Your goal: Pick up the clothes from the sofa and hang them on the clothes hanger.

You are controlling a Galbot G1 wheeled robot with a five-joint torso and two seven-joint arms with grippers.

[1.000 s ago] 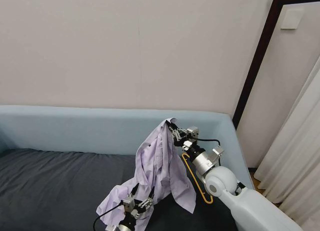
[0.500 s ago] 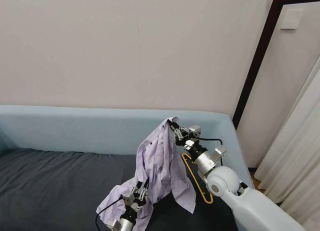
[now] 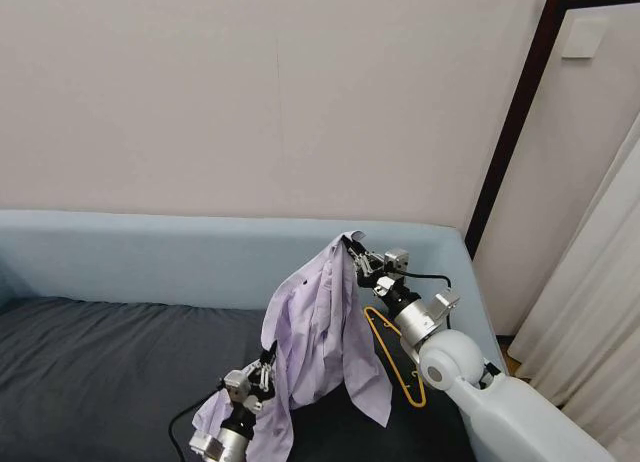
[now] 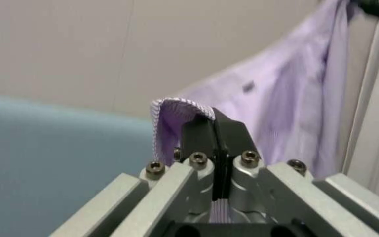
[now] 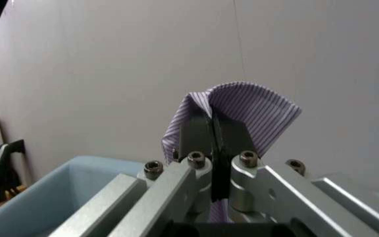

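Pale blue sofa [image 3: 150,257] along the far wall, dark grey seat cushion [image 3: 90,367] in front of the backrest. Lilac striped shirt [image 3: 318,317] mostly off the seat, held up over the right half of the sofa, lower left corner down near the cushion. Orange clothes hanger [image 3: 398,370] on the seat just right of the shirt, partly hidden behind the right arm. Right pincer [image 3: 352,249] high, about level with the backrest top, clamped shut on the shirt's topmost fold. Striped cloth bulging over both fingertips in right wrist view. Left pincer [image 3: 265,369] low and near, at the left edge of the hanging cloth, closed on a hem edge. Hem looped over the black fingertips [image 4: 199,133] in left wrist view, rest of the shirt stretched away toward the other pincer.
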